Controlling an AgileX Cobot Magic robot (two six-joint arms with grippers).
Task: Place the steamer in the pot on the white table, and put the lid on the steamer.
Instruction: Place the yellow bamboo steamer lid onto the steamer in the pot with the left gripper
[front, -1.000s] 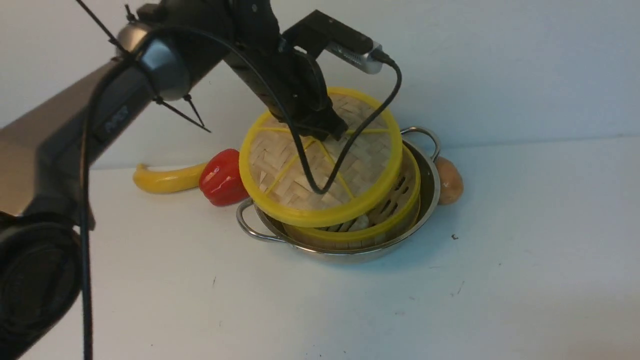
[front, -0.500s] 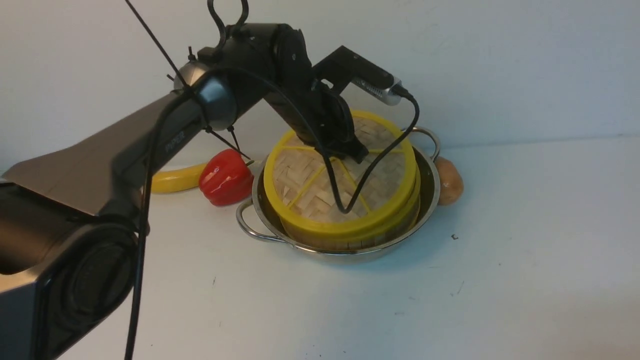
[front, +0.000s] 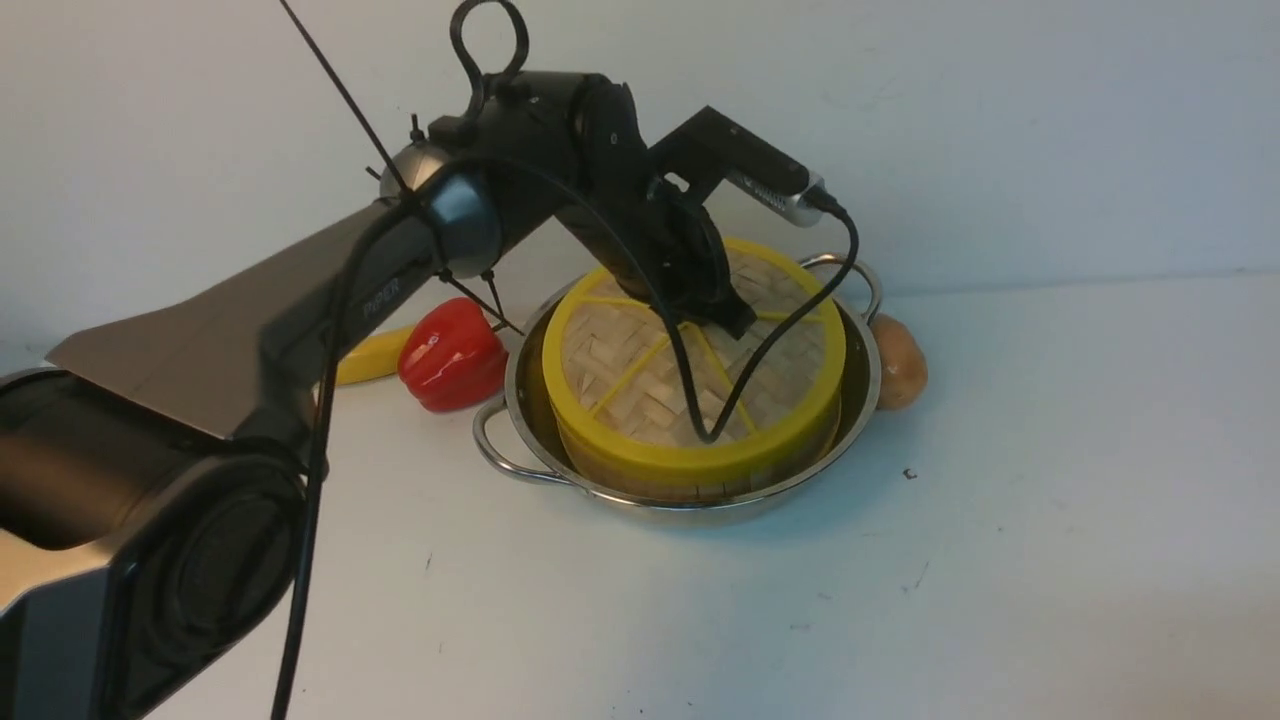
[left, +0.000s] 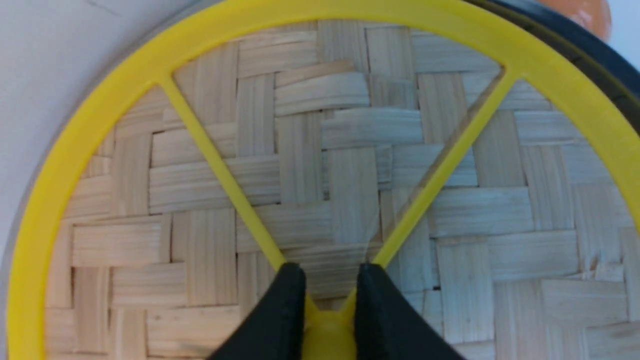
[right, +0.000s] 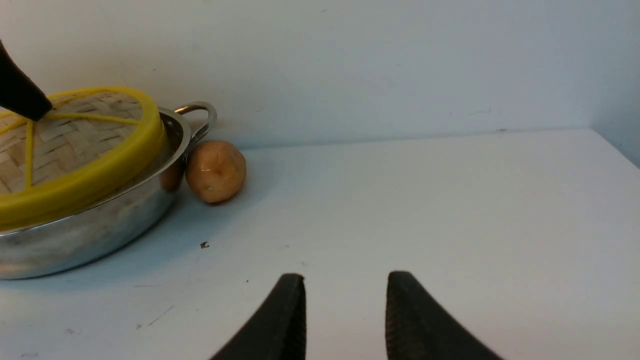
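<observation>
The lid (front: 695, 375) has come down level onto the steamer (front: 690, 470) in the pot (front: 860, 370); the left gripper (left: 327, 300) jaws stay clamped on its hub, and the right gripper (right: 345, 310) jaws stand apart, empty.

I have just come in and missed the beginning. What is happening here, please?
The left gripper is shut on the hub of the lid, which now sits on the steamer inside the pot. The right gripper is open over the white table, holding nothing.
</observation>
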